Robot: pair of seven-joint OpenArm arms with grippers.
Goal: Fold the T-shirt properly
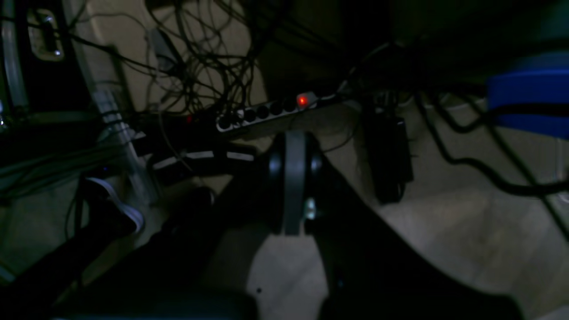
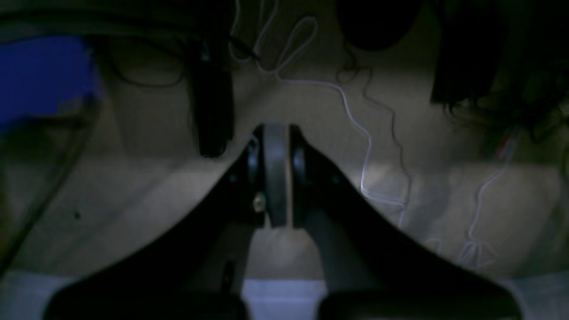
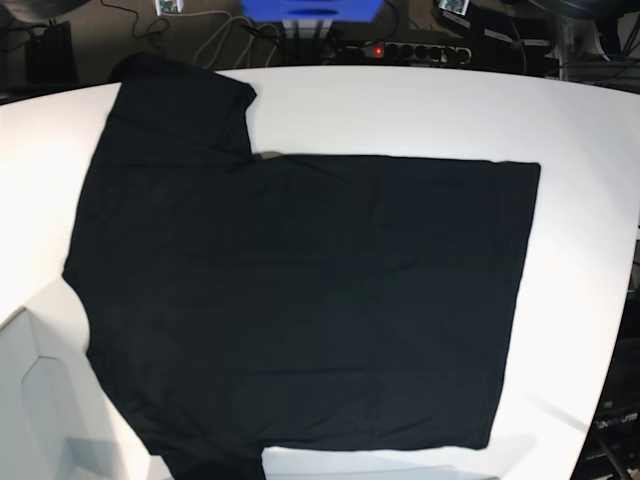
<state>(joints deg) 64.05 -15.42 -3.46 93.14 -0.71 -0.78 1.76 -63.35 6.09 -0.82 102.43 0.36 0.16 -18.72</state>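
The T-shirt [image 3: 300, 300] lies spread flat on the white table [image 3: 400, 110], plain black side up. Its hem is at the right, one sleeve at the far left corner and the other at the near left. No print shows. Only small parts of both arms are in the base view. In the left wrist view my left gripper [image 1: 294, 151] is shut and empty, and looks out over the floor. In the right wrist view my right gripper [image 2: 275, 142] is also shut and empty, above a pale floor with cables. The T-shirt is not in either wrist view.
A power strip with a red light [image 3: 400, 49] lies on the floor behind the table; it also shows in the left wrist view [image 1: 266, 113]. A blue box [image 3: 312, 8] stands beside it. Tangled cables [image 1: 200, 58] cover the floor. White cords [image 2: 355, 124] trail under the right gripper.
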